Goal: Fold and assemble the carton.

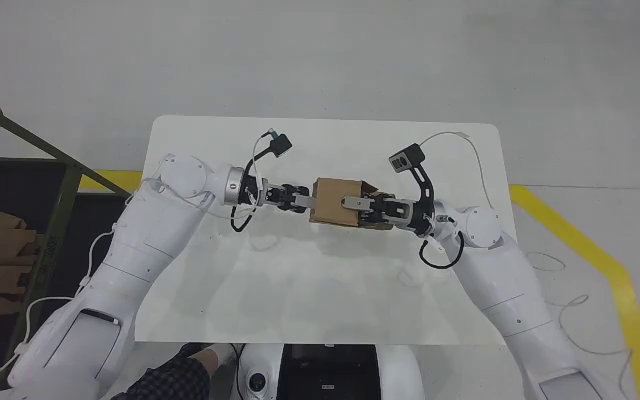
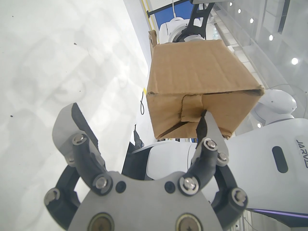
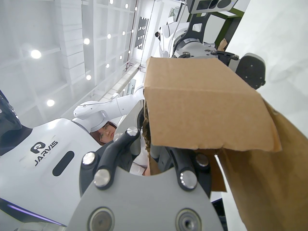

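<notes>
This looks like a robot lab: a white table (image 1: pixel 300 290), a yellow line (image 1: pixel 560 224) on the floor (image 1: pixel 300 60), rows of round ceiling lights (image 3: pixel 35 54).

- A white table (image 1: pixel 330 290) with rounded corners stands on a pale floor (image 1: pixel 300 50).
- A thin white cable (image 1: pixel 482 165) runs over the table's far right corner.
- A few small dark specks (image 2: pixel 75 44) mark its surface.

White table (image 1: pixel 330 290), pale grey floor (image 1: pixel 300 60), yellow floor stripe (image 1: pixel 575 235), bright round ceiling lights (image 3: pixel 35 54)
</notes>
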Action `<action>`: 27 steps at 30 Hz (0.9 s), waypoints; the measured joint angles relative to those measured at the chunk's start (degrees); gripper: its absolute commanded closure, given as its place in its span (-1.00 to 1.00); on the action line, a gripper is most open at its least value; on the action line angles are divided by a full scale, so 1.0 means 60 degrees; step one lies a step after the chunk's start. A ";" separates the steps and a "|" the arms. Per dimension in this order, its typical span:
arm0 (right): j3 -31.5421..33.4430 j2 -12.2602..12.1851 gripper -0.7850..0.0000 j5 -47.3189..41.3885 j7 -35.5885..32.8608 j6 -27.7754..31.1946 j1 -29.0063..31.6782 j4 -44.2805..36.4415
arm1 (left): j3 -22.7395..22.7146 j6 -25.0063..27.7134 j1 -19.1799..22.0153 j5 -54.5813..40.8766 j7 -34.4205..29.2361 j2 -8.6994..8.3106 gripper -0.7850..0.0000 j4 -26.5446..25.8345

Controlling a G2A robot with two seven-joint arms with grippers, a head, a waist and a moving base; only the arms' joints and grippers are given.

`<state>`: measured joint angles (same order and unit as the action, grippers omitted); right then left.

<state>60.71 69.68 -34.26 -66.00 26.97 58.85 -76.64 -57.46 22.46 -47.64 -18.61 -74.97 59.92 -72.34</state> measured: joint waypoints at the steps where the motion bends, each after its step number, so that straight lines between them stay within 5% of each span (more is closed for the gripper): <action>1: -0.0011 0.0004 1.00 -0.0011 -0.0005 -0.0001 -0.0004 0.0003 | 0.0005 0.0002 0.0009 -0.0009 -0.0010 0.0001 -1.00 -0.0001; 27: -0.0028 0.0039 1.00 -0.0181 -0.0129 0.0028 -0.0004 0.0079 | 0.0180 0.0095 0.0073 -0.0045 -0.0003 0.0043 -1.00 -0.0105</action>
<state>60.55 69.91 -35.35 -66.77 27.14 58.82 -76.17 -56.38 23.03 -47.20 -18.88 -74.99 60.18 -72.97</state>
